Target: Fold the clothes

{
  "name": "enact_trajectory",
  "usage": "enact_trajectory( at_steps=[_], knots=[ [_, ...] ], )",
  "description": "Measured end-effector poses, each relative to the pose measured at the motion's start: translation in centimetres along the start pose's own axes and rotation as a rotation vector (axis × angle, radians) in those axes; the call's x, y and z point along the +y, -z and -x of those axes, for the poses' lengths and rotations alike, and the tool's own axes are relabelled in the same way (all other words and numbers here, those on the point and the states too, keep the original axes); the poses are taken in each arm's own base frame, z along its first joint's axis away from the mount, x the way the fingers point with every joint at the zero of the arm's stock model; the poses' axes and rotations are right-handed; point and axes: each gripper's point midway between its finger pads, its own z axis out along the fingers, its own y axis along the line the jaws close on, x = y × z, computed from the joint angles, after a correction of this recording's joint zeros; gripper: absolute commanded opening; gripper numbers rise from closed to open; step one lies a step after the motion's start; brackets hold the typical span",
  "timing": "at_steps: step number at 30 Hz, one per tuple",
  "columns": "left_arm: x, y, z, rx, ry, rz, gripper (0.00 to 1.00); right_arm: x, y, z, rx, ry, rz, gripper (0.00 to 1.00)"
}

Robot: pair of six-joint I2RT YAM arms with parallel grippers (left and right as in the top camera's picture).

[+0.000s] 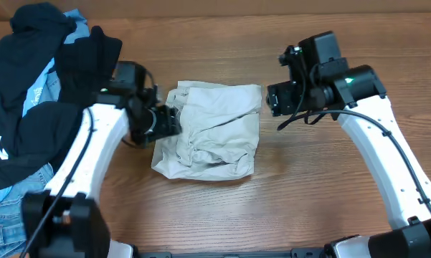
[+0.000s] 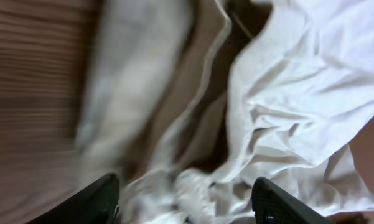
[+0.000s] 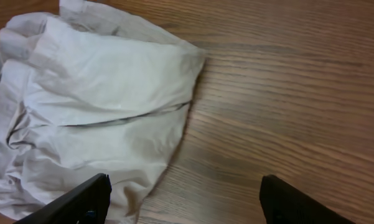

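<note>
You have the beige shorts (image 1: 215,132) lying crumpled in the middle of the table (image 1: 308,193), your left gripper (image 1: 173,120) at their left edge with jaws spread wide over the cloth, your right gripper (image 1: 270,100) just off their right edge with jaws likewise apart, and the black and blue garments (image 1: 29,93) heaped at far left

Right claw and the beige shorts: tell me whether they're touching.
Not touching. In the right wrist view the open right claw hangs high, one finger overlapping fabric; the overhead view shows it just off the shorts' right edge.
</note>
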Motion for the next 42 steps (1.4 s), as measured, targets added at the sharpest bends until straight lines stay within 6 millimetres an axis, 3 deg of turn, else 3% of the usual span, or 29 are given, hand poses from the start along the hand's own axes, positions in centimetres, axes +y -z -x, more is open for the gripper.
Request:
enact_trajectory(
  at_steps=[4,6,10,12,15,17,20,21,24,25,27,35,37,40,42],
  knots=[
    [-2.9,-3.8,-0.8,0.086,-0.066,-0.065,0.79,-0.1,0.0,-0.1,0.003,-0.007,-0.001,0.80],
    [-3.6,-5.1,-0.9,0.105,-0.086,-0.081,0.70,-0.1,0.0,-0.1,0.003,-0.008,-0.001,0.80],
    [-3.5,-6.2,-0.5,0.115,-0.084,-0.090,0.70,-0.1,0.0,-0.1,0.005,-0.009,-0.001,0.80],
    [-3.6,-6.3,-0.3,0.108,-0.087,-0.094,0.78,-0.1,0.0,-0.2,0.009,-0.009,-0.001,0.80],
    [-3.7,-6.3,0.1,0.093,-0.095,-0.103,0.75,-0.1,0.0,-0.2,0.009,-0.009,-0.001,0.80],
    [-4.0,-5.6,1.2,0.061,-0.117,-0.109,0.55,-0.1,0.0,-0.3,0.011,-0.009,-0.001,0.79],
    [-5.2,-3.6,3.5,-0.005,-0.149,-0.129,0.53,-0.1,0.0,-0.3,0.013,-0.009,-0.001,0.79],
    [-5.6,-3.2,3.4,0.002,-0.151,-0.138,0.48,-0.1,0.0,-0.3,0.014,-0.010,-0.002,0.79],
    [-5.1,-2.7,1.5,0.085,-0.123,-0.120,0.49,-0.2,0.0,-0.4,0.015,-0.010,-0.005,0.79],
    [-5.0,-2.7,1.2,0.100,-0.116,-0.117,0.39,-0.3,0.0,-0.4,0.015,-0.010,-0.014,0.79],
    [-5.0,-2.7,1.2,0.101,-0.122,-0.115,0.04,-0.4,0.0,-0.5,0.019,-0.010,-0.018,0.79],
    [-3.1,-2.2,2.5,0.046,-0.129,0.000,0.04,-0.4,0.0,-0.7,0.026,-0.011,-0.021,0.79],
    [-3.1,-0.2,3.8,0.016,-0.131,0.013,0.04,-0.4,0.0,-0.6,0.026,-0.011,-0.021,0.79],
    [-3.3,5.7,9.0,-0.180,-0.137,0.055,0.04,-0.4,0.0,-0.7,0.027,-0.011,-0.022,0.79],
    [-1.4,6.6,9.9,-0.217,-0.108,0.124,0.04,-0.4,0.0,-0.7,0.027,-0.011,-0.022,0.79]
  ],
)
